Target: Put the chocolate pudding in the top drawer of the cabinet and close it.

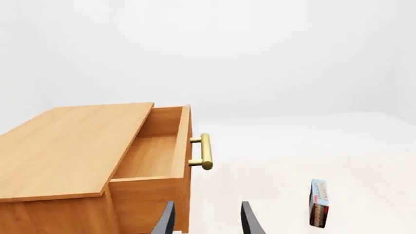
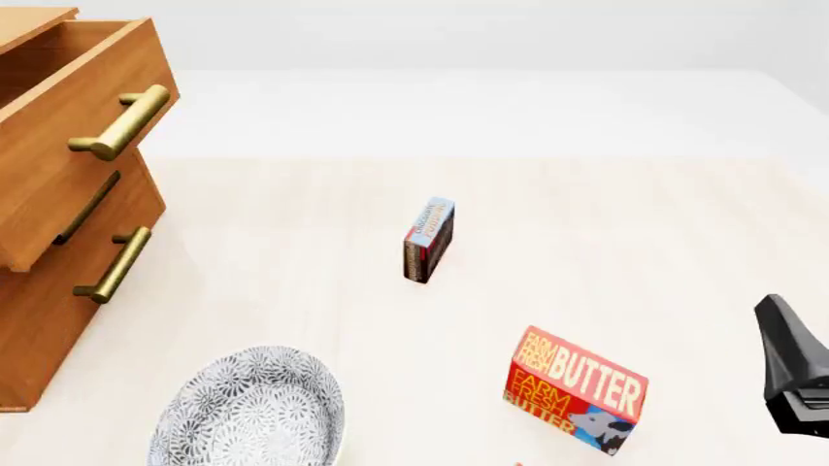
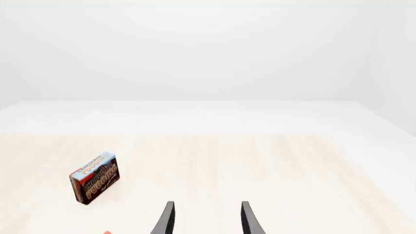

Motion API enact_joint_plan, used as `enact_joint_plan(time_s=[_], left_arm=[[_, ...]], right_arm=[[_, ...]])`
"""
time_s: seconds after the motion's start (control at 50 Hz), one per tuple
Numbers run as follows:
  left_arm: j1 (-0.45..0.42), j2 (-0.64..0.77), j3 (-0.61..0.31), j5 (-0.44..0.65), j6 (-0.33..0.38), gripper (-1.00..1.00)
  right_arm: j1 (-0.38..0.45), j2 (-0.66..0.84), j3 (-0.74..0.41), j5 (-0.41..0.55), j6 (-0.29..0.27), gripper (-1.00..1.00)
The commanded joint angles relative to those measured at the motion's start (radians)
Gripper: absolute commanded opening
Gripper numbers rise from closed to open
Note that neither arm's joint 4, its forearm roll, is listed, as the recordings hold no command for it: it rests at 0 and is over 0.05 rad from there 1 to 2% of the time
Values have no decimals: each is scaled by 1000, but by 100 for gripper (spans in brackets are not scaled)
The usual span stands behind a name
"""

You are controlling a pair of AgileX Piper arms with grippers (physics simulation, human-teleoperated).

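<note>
The chocolate pudding [image 2: 429,239] stands on a thin edge mid-table, its light blue face turned up; it also shows in the left wrist view [image 1: 319,203] and the right wrist view [image 3: 95,178]. The cabinet [image 2: 46,330] stands at the far left. Its top drawer [image 2: 78,126] is pulled out, and its inside [image 1: 153,156] shows no contents. The brass handle [image 1: 204,151] sticks out in front. My left gripper [image 1: 206,220] is open and empty, before the drawer front, out of the front view. My right gripper [image 3: 206,219] is open and empty, right of the pudding.
A red-orange "Farm Fresh Butter" box [image 2: 577,388] lies near the front, right of centre. A grey patterned bowl [image 2: 252,413] sits front left, near the cabinet. The lower drawer's handle [image 2: 115,264] is below the open drawer. Part of my right arm [image 2: 793,369] shows at the right edge.
</note>
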Motion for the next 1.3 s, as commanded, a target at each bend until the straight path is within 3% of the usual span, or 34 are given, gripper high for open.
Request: enact_joint_plan(time_s=[0.02,0.1,0.22,0.24,0.26,0.48,0.5,0.56,0.6,0.66,0.78,0.8,1.16,1.3], left_arm=[[-18,58,-191,98,2,100],[-31,104,-256,111,39,100],[-17,172,-310,108,25,100],[-15,199,-337,114,12,100],[-15,200,-338,114,12,100],[1,365,-496,135,-20,100],[-4,347,-455,122,-16,100],[-17,383,-468,119,-27,100],[-5,409,-479,114,-94,100],[-5,440,-480,104,-86,100],[-6,517,-544,142,-85,100],[5,531,-560,153,-127,100],[26,683,-717,311,-85,100],[31,721,-731,339,-88,100]], right_arm=[[0,-1,0,1,0,100],[0,-1,0,1,0,100],[0,-1,0,1,0,100],[0,104,-4,-100,0,100],[0,116,-3,-113,0,100],[0,117,-3,-114,0,100],[0,117,-3,-114,0,100],[0,117,-3,-114,0,100],[0,117,-3,-114,0,100],[0,117,-3,-114,0,100],[0,117,-3,-114,0,100],[0,117,-3,-114,0,100],[0,117,-3,-114,0,100],[0,117,-3,-114,0,100]])
